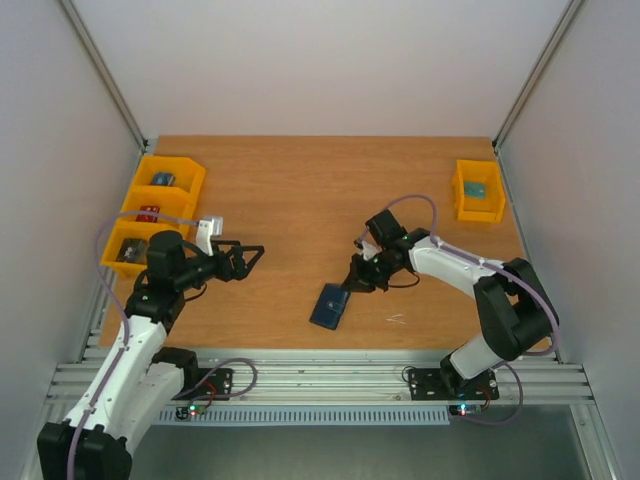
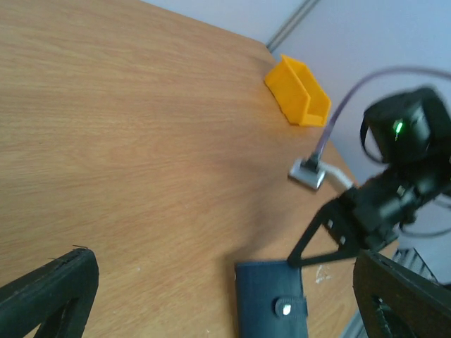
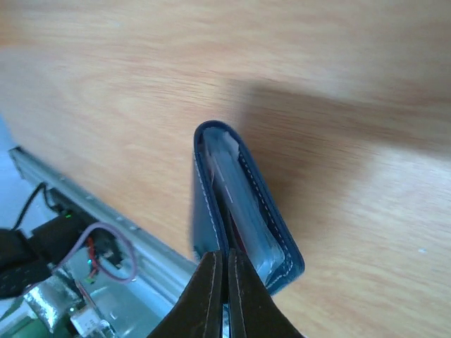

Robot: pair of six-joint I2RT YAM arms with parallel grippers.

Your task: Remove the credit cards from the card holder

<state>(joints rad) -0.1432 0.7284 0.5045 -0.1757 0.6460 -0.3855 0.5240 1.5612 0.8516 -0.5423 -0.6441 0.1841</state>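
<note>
Two arms stand on the metal rail (image 1: pixel 320 375) at the near edge of the wooden table (image 1: pixel 300 180). Closest to that edge, a little right of the middle, we see the card holder (image 1: pixel 329 306) held up and folded, its small metal clasp (image 2: pixel 285 307) facing up. From the right wrist we look along its open side, where the pale edges of the credit cards (image 3: pixel 239 204) sit tucked between the navy leaves.

Just behind the holder, the right gripper (image 1: pixel 353 284) points down at its far end. Its fingers (image 3: pixel 208 296) are clenched tight together, with their tips against the holder's edge. That edge is caught between them.

Well apart to the left, at about the same depth, the left gripper (image 1: pixel 252 260) hangs over bare wood, pointing toward the middle of the table. Its jaws are spread wide with nothing between them.

Along the left edge runs a row of three yellow bins (image 1: pixel 180 205), each with some small thing inside that we cannot make out. Farthest back, at the right edge, stands a single yellow bin (image 1: pixel 463 205) holding a small blue-green object.
</note>
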